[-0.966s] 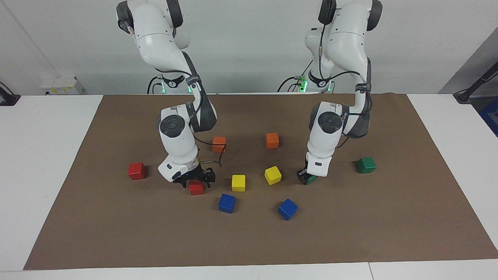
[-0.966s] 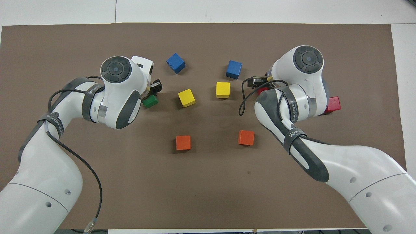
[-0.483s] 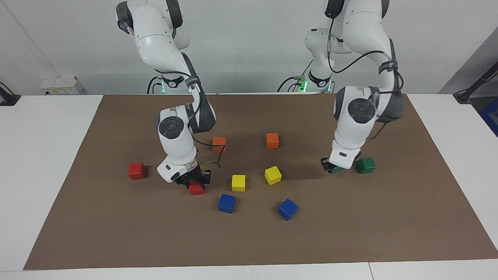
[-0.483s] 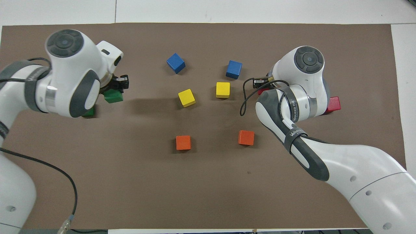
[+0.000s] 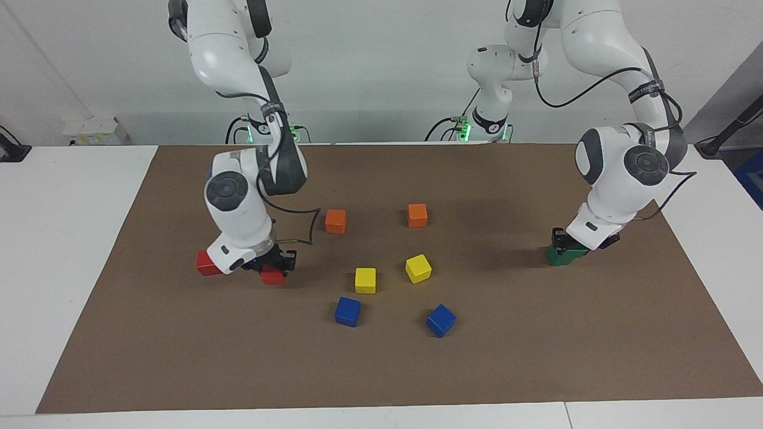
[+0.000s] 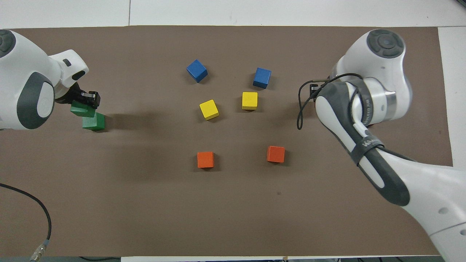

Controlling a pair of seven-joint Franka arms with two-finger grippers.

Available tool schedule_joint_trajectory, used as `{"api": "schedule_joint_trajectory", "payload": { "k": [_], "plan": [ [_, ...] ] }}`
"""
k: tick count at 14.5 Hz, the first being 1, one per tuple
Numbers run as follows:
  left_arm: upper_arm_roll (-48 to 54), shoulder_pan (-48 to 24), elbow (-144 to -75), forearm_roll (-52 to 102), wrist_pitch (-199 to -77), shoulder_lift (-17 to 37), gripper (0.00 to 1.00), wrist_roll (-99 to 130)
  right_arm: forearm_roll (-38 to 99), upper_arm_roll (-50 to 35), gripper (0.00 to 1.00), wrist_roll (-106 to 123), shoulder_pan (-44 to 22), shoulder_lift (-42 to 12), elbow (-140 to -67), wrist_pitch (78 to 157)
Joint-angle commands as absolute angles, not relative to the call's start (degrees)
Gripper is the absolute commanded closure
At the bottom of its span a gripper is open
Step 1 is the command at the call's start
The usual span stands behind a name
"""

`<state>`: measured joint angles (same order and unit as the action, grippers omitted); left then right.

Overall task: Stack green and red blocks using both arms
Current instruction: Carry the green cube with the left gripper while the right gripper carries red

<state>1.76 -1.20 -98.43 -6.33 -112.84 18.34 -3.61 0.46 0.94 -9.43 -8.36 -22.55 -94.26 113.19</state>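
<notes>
My left gripper point(image 5: 564, 242) is shut on a dark green block point(image 6: 82, 109) and holds it right over the second green block point(image 5: 558, 257), near the left arm's end of the mat. I cannot tell whether the two touch. In the overhead view the left gripper point(image 6: 86, 102) and the resting green block point(image 6: 93, 122) both show. My right gripper point(image 5: 274, 266) is shut on a red block point(image 5: 273, 276), low over the mat beside the second red block point(image 5: 205, 264). In the overhead view the right arm hides most of its gripper and both red blocks.
Two orange cubes point(image 5: 335, 221) point(image 5: 417, 215), two yellow cubes point(image 5: 365, 280) point(image 5: 418, 268) and two blue cubes point(image 5: 347, 311) point(image 5: 440, 320) lie in the middle of the brown mat point(image 5: 536, 357), between the two arms.
The left arm carried its green block toward its end of the table, up to the other green block. The right arm moved its red block toward the other red block.
</notes>
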Motion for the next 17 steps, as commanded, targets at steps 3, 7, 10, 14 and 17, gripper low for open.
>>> {"api": "schedule_joint_trajectory", "payload": {
  "k": [3,7,10,14,17],
  "plan": [
    [2.11,2.98,-102.39,-0.26,-116.45,16.96,1.00,-5.36,0.00,0.18,1.00,-2.13,-2.64,-11.53,-98.77,106.62],
    [2.02,2.99,-103.36,-0.26,-118.30,17.14,1.00,-6.06,0.09,0.18,1.00,8.25,3.42,-8.53,-105.90,111.16],
    [2.02,2.99,-104.32,-0.26,-119.18,17.05,1.00,-6.06,0.09,0.18,1.00,10.55,5.01,-8.26,-108.98,114.86],
    [1.93,3.16,-106.17,-0.18,-120.41,16.79,1.00,-5.98,0.09,0.18,1.00,10.28,5.62,-9.84,-110.21,118.47],
    [1.93,3.86,-106.52,-0.18,-120.41,16.79,1.00,-5.98,0.09,0.26,1.00,10.55,5.97,-10.11,-111.53,121.11]
  ]
}}
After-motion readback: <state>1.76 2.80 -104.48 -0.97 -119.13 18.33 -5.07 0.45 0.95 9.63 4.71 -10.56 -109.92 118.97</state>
